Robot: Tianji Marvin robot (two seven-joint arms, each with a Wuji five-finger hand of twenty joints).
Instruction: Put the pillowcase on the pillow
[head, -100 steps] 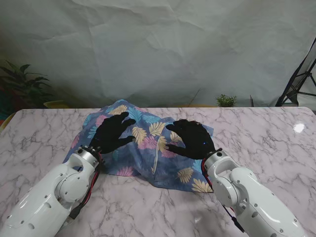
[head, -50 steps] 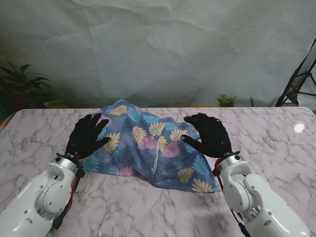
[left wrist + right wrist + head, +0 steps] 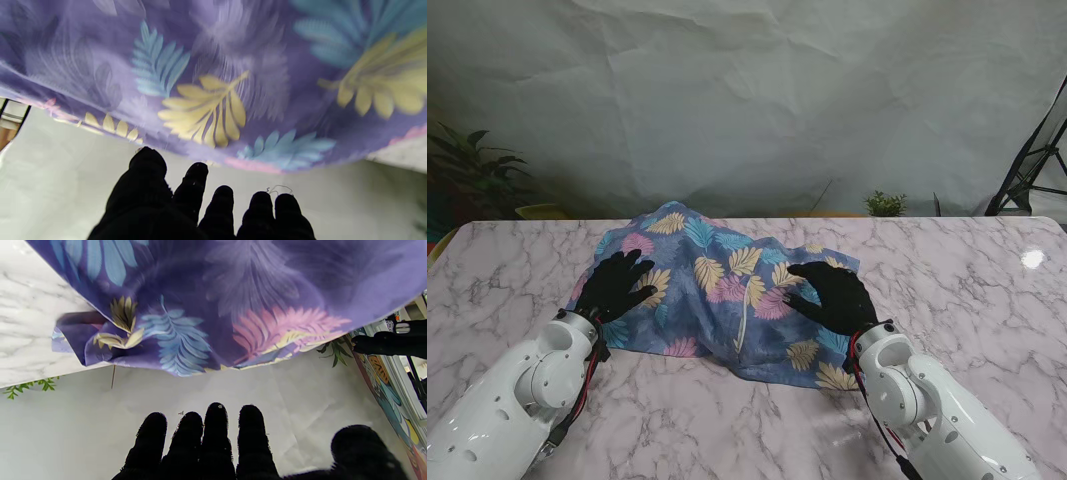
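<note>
Pillowcase [image 3: 717, 285] lies rumpled under 2 flat, empty robot hands.

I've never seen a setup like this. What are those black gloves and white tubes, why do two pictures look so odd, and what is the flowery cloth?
The white tubes are two robot arms, each ending in a black five-fingered hand. The wide picture comes from a camera above the robot's shoulders, looking down at the marble-patterned table. The other two come from cameras on the wrists, looking along the fingers; they appear upside down because the palms face the table.

The cloth is a purple-blue pillowcase with a leaf print, lying bulged and rumpled. The left hand is over its left edge and the right hand over its right side, fingers spread. Neither seems to grip anything; I cannot tell whether they touch the cloth.
</note>
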